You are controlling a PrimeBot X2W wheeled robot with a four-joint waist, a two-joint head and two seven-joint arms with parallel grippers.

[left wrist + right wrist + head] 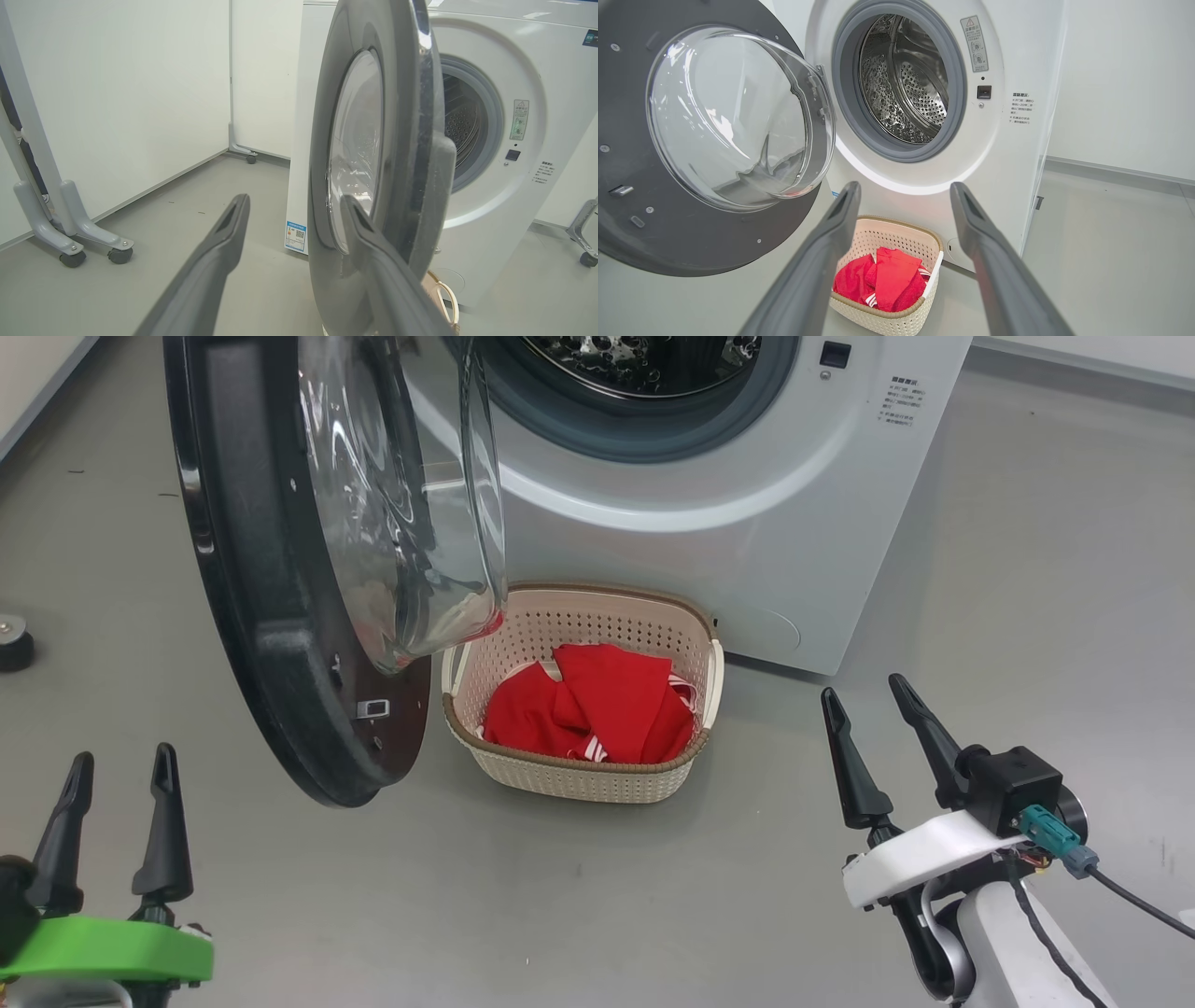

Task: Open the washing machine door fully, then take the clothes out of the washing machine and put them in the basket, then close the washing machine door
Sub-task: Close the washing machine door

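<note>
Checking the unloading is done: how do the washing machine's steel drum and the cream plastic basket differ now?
The shiny steel perforated drum looks empty; the cream plastic basket holds red clothes. The drum opens sideways; the basket opens upward on the floor. Both have perforated walls.

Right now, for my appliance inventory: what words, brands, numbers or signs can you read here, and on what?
No text is legible.
The warning sticker on the washing machine front: red triangle sign, words too small.
The printed text block lower right of it: too blurred.
The blue sticker low on the machine: a square code, words too small.
</note>
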